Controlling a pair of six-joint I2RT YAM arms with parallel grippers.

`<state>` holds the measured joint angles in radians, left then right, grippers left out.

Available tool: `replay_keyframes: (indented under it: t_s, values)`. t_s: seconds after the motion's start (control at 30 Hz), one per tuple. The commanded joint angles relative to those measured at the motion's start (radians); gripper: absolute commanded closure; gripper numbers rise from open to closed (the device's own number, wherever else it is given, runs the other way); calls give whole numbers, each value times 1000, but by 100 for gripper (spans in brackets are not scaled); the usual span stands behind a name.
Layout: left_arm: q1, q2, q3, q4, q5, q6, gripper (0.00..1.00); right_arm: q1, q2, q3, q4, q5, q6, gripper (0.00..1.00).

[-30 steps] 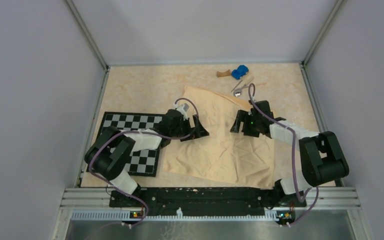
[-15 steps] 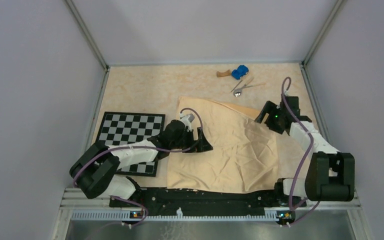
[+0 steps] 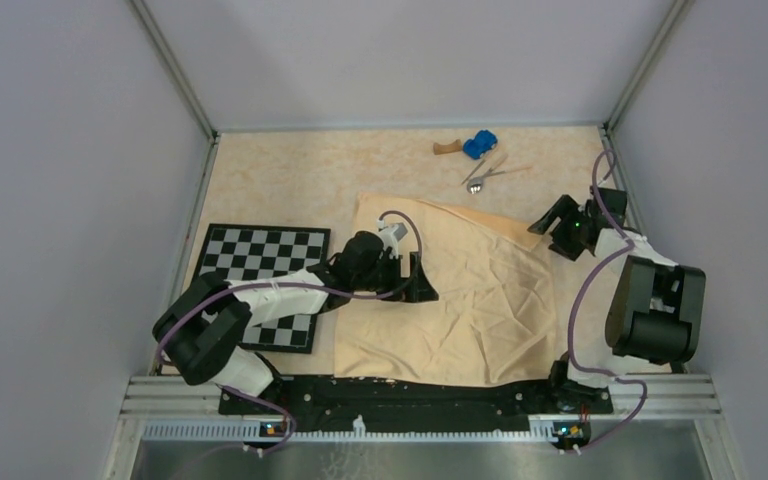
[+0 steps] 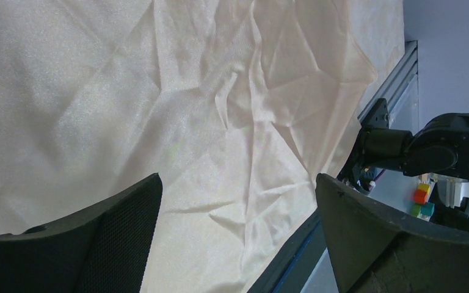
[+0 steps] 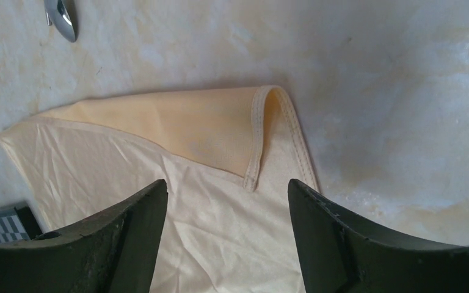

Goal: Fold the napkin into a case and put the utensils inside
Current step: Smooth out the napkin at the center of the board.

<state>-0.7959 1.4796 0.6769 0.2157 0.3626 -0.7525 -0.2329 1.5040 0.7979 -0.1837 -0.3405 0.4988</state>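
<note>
The table (image 3: 280, 170) has a pale beige, marbled top that fills the middle of the overhead view. A peach-orange napkin (image 3: 470, 290) lies spread and creased at centre right, reaching down to the table's lower edge. In the right wrist view, one hemmed corner is turned back on itself, resting flat on the cloth. A black-and-white checkerboard mat (image 3: 260, 250) lies at lower left, just beside the napkin; whether they touch cannot be told. The silver utensils (image 3: 485, 175) lie together at upper right, apart from the napkin. Just above them sit a blue toy car (image 3: 479, 144) and a brown wooden block (image 3: 447, 149), close together.
</note>
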Motion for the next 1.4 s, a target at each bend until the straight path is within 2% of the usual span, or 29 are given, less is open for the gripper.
replay_keyframes:
  t_s: [0.0, 0.33, 0.63, 0.83, 0.9, 1.03, 1.13, 1.27, 1.33, 1.37]
  values:
    - [-6, -12, 32, -21, 18, 24, 1, -38, 48, 56, 108, -77, 6, 30]
    - [-7, -80, 72, -127, -4, 66, 1, -51, 143, 47, 230, -148, 34, 44]
    - [-7, -130, 77, -156, -25, 73, 1, -51, 192, 53, 264, -163, 50, 45]
    - [-6, -158, 76, -182, -48, 85, 1, -51, 197, 29, 351, -237, 123, 45]
    - [-6, -157, 75, -182, -51, 85, 1, -52, 203, 13, 419, -270, 195, 46]
    - [-6, -140, 78, -176, -49, 83, 1, -50, 260, -30, 678, -333, 471, 48]
    - [-5, -131, 83, -174, -42, 77, 1, -47, 357, -35, 883, -288, 673, 48]
    - [-5, -141, 88, -180, -45, 69, 1, -50, 519, -27, 1321, -243, 1043, 48]
    - [-6, -148, 91, -198, -56, 72, 1, -58, 585, 11, 1419, -198, 1113, 47]
    - [-5, -153, 92, -205, -64, 75, 1, -65, 609, 46, 1397, -193, 1112, 47]
